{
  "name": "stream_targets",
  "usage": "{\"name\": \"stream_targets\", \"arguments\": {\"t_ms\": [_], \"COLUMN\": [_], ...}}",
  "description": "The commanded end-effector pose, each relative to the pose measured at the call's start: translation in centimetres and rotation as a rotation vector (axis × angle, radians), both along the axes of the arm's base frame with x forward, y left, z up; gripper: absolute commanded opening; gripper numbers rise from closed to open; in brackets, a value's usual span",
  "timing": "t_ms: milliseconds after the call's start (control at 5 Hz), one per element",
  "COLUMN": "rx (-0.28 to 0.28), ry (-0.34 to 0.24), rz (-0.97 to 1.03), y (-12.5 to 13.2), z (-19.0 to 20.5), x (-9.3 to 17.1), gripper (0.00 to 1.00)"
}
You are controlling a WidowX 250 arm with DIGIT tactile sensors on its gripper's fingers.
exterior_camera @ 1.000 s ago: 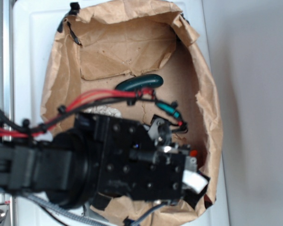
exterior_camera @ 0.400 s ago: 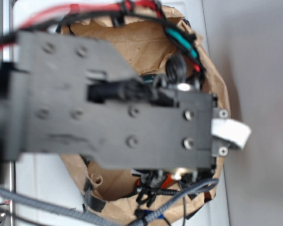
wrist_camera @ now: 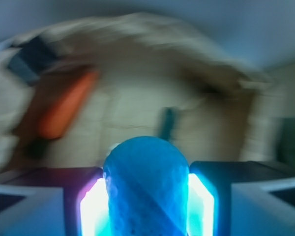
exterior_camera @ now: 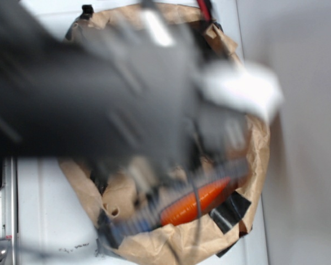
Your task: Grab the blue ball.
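In the wrist view the blue ball (wrist_camera: 146,189) sits squeezed between the two lit pads (wrist_camera: 94,209) of my gripper (wrist_camera: 146,206), which is shut on it. Its rough blue surface fills the gap from pad to pad. It hangs above the brown paper bag floor (wrist_camera: 137,98). In the exterior view my arm (exterior_camera: 99,94) is a large dark blur over the bag (exterior_camera: 259,165); the ball and the fingers are hidden there.
An orange carrot-shaped object (exterior_camera: 196,201) (wrist_camera: 64,110) lies in the bag near its lower rim. A dark green elongated thing (wrist_camera: 167,123) lies further in. Black tape patches (exterior_camera: 231,212) hold the bag's edge. White surface (exterior_camera: 49,215) surrounds the bag.
The arm has risen toward the exterior camera, growing larger and more blurred. The orange object, covered before, now shows at the bag's lower part.
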State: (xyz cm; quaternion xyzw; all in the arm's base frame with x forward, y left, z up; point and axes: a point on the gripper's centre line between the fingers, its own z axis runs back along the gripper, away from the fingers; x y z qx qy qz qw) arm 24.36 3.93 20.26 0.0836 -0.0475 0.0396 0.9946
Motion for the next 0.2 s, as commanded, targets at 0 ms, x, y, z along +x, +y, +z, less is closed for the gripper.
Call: {"name": "stream_targets", "arguments": {"t_ms": [0], "rx": [0.051], "ry": [-0.085], "rz": [0.026], "y": [-0.36], "z": [1.33], "x": [-1.66], "gripper": [0.00]}}
